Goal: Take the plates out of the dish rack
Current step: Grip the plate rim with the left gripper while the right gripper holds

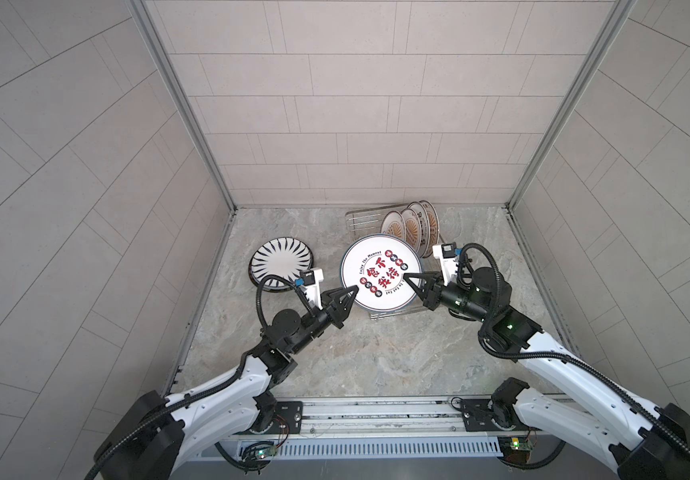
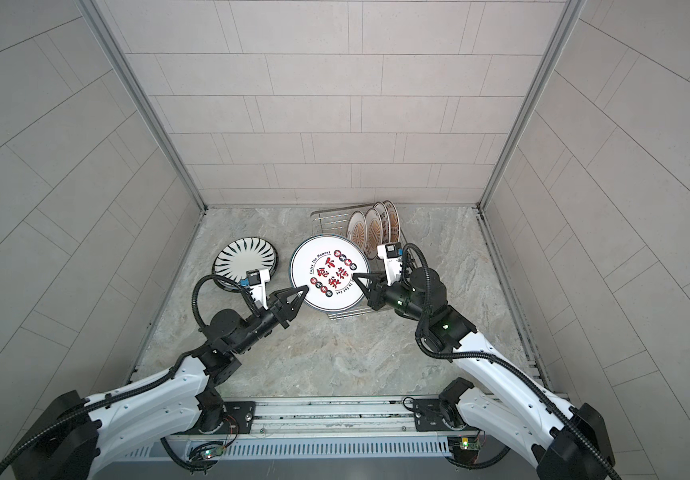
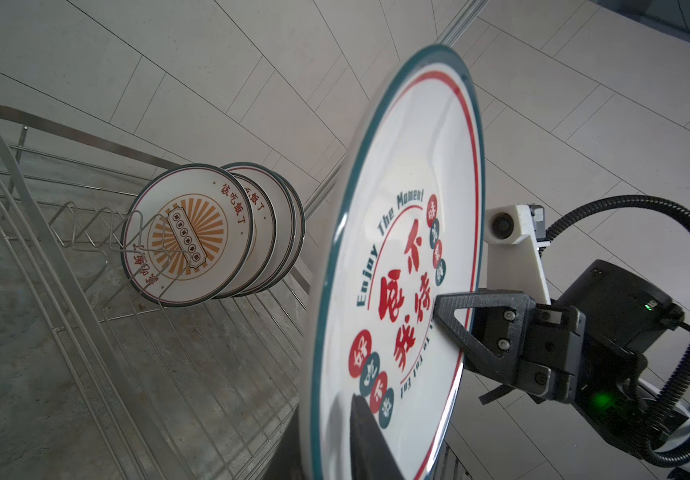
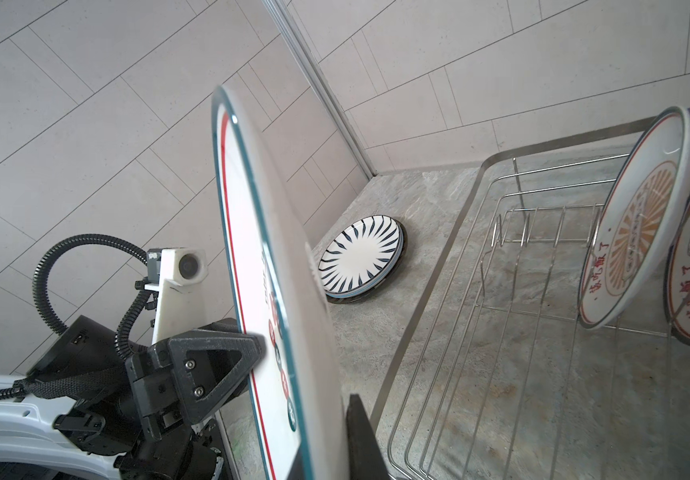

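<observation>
1. On the grey marbled bench (image 1: pixel 376 357), the rectangular silver wire dish rack (image 1: pixel 364 220) stood toward the far side.
2. The large round white ceramic plate with red-black characters (image 1: pixel 380 272) was held above the rack's near end. It looked stiff, glazed, slippery and breakable, and best gripped at opposite rims.
3. The right gripper (image 1: pixel 412 284) had its jaws pinching one rim. The left gripper (image 1: pixel 351 301) had its jaws straddling the other, possibly not yet tight.
</observation>
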`<state>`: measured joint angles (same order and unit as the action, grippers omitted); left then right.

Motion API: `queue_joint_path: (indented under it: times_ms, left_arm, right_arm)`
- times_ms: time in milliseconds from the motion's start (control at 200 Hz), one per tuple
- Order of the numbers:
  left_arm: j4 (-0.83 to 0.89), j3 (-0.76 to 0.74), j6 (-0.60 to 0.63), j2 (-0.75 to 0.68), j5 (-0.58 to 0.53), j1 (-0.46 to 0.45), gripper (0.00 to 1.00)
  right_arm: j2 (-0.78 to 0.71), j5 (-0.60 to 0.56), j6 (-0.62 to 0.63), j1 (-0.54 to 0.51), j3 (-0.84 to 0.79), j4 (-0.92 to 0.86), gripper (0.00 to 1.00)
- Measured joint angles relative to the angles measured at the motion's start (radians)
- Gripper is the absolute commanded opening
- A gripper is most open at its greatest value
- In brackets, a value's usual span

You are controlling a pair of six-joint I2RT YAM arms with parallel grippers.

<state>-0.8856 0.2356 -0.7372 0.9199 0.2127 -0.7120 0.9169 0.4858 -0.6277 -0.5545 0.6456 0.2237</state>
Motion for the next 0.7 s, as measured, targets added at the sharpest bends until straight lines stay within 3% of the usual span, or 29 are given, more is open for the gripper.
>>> queue_joint_path:
  times_ms: [125, 290, 460, 651, 701]
  left_arm:
    - [-0.003, -0.004, -0.027, 0.006, -0.011, 0.005, 0.11]
    - [-0.016, -0.016, -0.081, 0.006, -0.027, 0.008, 0.08]
    - [-0.035, -0.018, -0.095, 0.006, -0.033, 0.006, 0.0]
    - [-0.044, -0.051, -0.093, 0.006, -0.055, 0.003, 0.0]
    - [-0.042, -0.054, -0.092, 0.006, -0.061, 0.003, 0.0]
  right_arm:
    - [0.031, 0.011, -0.013, -0.002, -0.003, 0.04, 0.08]
    - [0.05, 0.023, -0.009, -0.002, -0.013, 0.073, 0.11]
    - [0.06, 0.003, -0.013, -0.004, -0.016, 0.079, 0.21]
    - [0.087, -0.007, -0.01, -0.016, -0.016, 0.08, 0.3]
    - [0.096, -0.008, -0.012, -0.018, -0.016, 0.079, 0.42]
